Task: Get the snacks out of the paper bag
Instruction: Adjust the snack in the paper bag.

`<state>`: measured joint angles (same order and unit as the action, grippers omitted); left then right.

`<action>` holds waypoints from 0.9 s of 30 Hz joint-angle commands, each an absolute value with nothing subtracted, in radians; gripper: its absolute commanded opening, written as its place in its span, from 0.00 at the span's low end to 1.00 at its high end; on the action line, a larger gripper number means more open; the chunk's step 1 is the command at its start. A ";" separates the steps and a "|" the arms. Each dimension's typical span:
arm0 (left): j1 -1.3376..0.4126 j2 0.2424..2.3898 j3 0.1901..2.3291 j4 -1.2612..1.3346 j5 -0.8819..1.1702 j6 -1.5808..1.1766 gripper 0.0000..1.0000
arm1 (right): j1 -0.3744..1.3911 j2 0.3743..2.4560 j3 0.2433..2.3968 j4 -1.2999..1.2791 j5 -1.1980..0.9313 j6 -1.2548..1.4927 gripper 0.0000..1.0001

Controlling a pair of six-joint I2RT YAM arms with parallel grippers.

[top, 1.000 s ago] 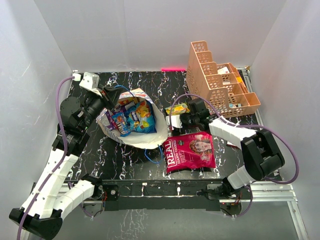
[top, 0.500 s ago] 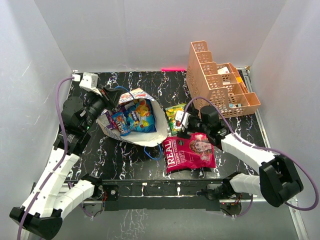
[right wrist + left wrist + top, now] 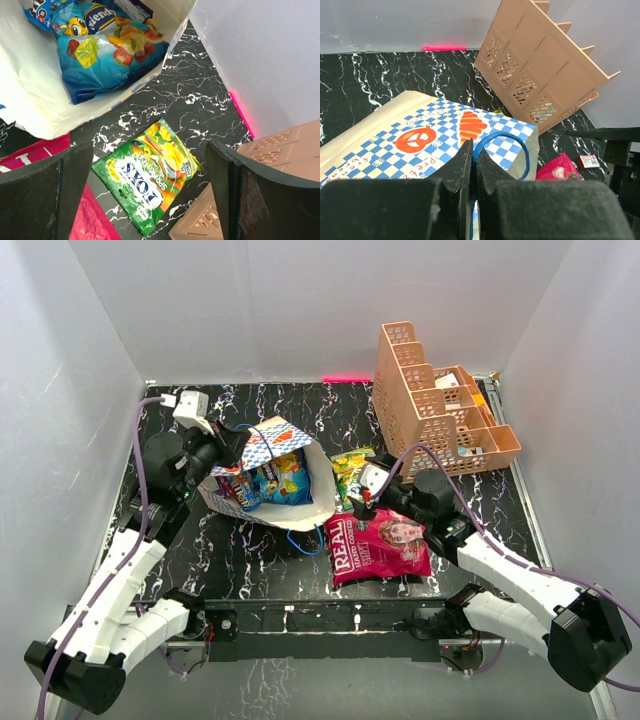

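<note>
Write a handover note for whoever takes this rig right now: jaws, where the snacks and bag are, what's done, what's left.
Grippers: the left gripper has its jaws shut on the paper bag's blue cord handle. The right gripper has its jaws open and empty, above the yellow-green packet.
Bag: lying on its side, mouth toward the right arm.
Done: the large red bag and the yellow-green packet lie on the table, outside the bag.
Left: the blue packet and a few more are inside the bag.

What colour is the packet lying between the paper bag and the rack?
The packet is green and yellow; the right wrist view shows it best.
</note>
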<state>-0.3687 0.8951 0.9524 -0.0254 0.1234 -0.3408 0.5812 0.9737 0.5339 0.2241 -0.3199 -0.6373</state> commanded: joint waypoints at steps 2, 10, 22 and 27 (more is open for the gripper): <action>-0.371 0.888 0.979 0.024 0.129 -0.304 0.00 | 0.635 0.990 0.628 0.215 -0.274 -0.660 1.00; -0.371 0.844 1.003 -0.039 0.121 -0.341 0.00 | 0.672 0.991 0.722 0.164 -0.413 -0.402 1.00; -0.371 0.857 1.034 -0.045 0.167 -0.352 0.00 | 0.936 1.239 1.019 0.004 0.002 0.314 0.98; -0.372 0.866 1.034 -0.033 0.133 -0.371 0.00 | 1.017 1.395 1.157 -0.127 0.267 0.519 0.92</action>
